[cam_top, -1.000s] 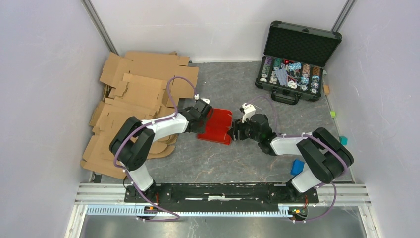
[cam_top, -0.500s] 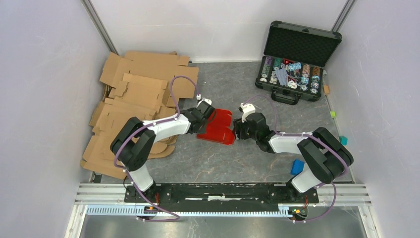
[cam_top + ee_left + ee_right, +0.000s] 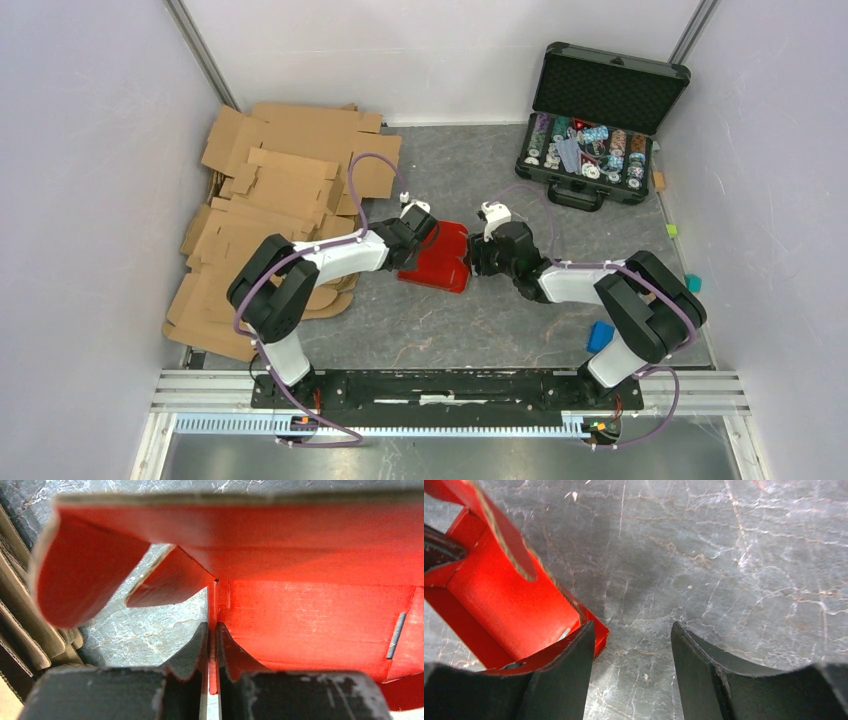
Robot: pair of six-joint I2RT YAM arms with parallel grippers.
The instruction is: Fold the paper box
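A bright red thin paperboard box (image 3: 440,258) lies half folded at the middle of the grey marbled table (image 3: 450,325). The left gripper (image 3: 212,630) is pinched tight on one thin upright red panel. The right gripper (image 3: 631,630) gapes and holds nothing, one finger beside the box's corner. The pinch should probably hold firm while the right side is pressed up along its crease. Rounded flaps hang loose. Brown corrugated cardboard sheets (image 3: 280,180) lie at the far left.
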